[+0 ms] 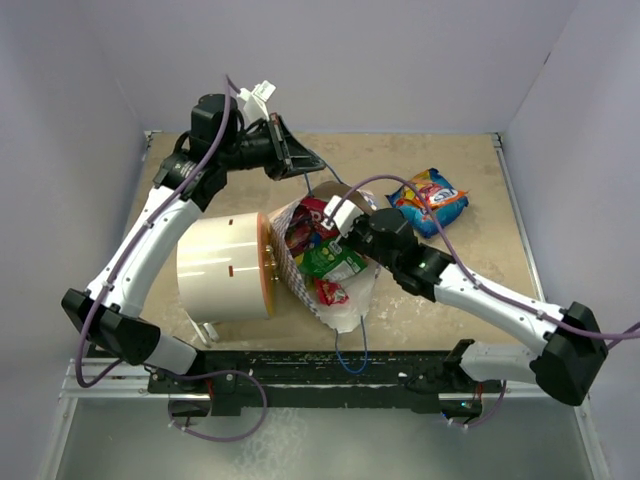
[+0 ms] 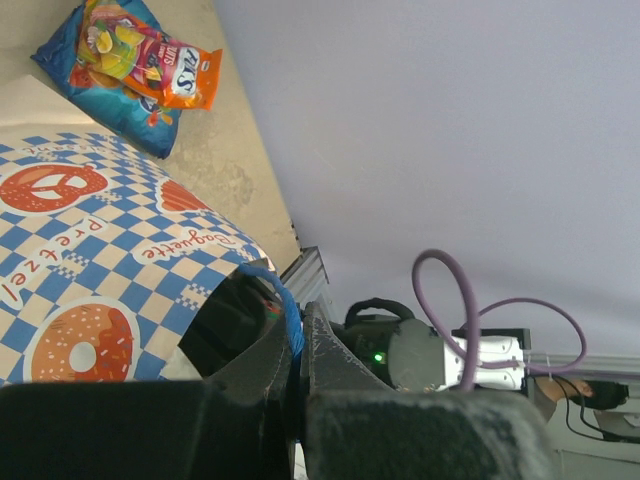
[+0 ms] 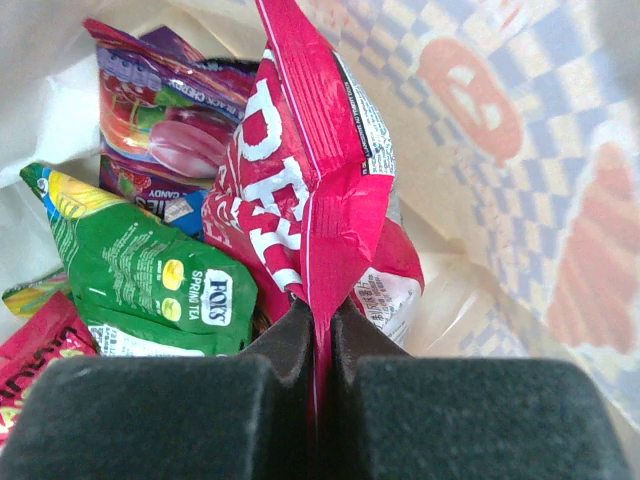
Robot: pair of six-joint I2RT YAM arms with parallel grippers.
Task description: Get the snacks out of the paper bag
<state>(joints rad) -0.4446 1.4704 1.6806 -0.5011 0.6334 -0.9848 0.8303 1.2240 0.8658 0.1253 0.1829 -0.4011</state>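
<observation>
At the desk's (image 1: 460,290) centre lay the paper bag (image 1: 347,312), snacks (image 1: 333,262) inside. The right jaws were clamped on a pink packet's (image 3: 300,170) flat seam. The left jaws pinched the bag's blue cord (image 2: 290,310) at eleven o'clock. The packet looked light, soft and slippery, so that seam seemed the surest hold.

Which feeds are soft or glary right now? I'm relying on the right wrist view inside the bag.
Right wrist: pink packet and green packet sharp, slight sheen; its fingers a dark blur, the paper bag wall washed out. Left wrist: fingers blurred, blue cord handle between them fairly clear, blue-and-orange packet sharp. Top external: even light, soft shadows, no glare.
</observation>
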